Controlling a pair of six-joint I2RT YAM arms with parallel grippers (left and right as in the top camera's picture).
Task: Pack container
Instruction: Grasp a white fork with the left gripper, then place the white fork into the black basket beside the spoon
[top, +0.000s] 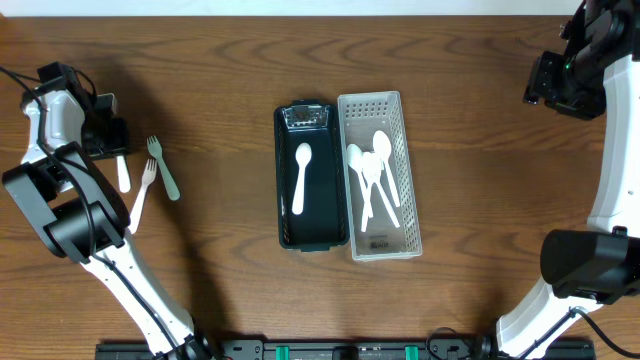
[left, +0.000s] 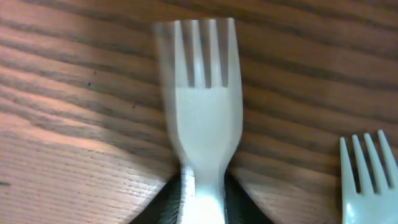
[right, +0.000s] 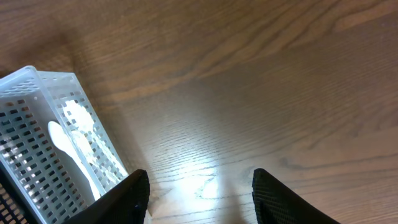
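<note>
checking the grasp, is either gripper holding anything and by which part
The left gripper pinches the white fork at its neck, just below the head; the right gripper holds nothing.

Top-down overhead, close low left wrist view, higher right wrist view; basket (top: 408, 170) in overhead and right.

The left arm (top: 52, 118) and right arm (top: 614, 150) share white links, black joints, black cables and black pincer fingers (right: 277, 199).

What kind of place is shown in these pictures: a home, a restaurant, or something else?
Probably a robot test bench, not a kitchen: a wooden table, a left arm and right arm based at its edge, and white spoons in a dark tray and white basket.
</note>
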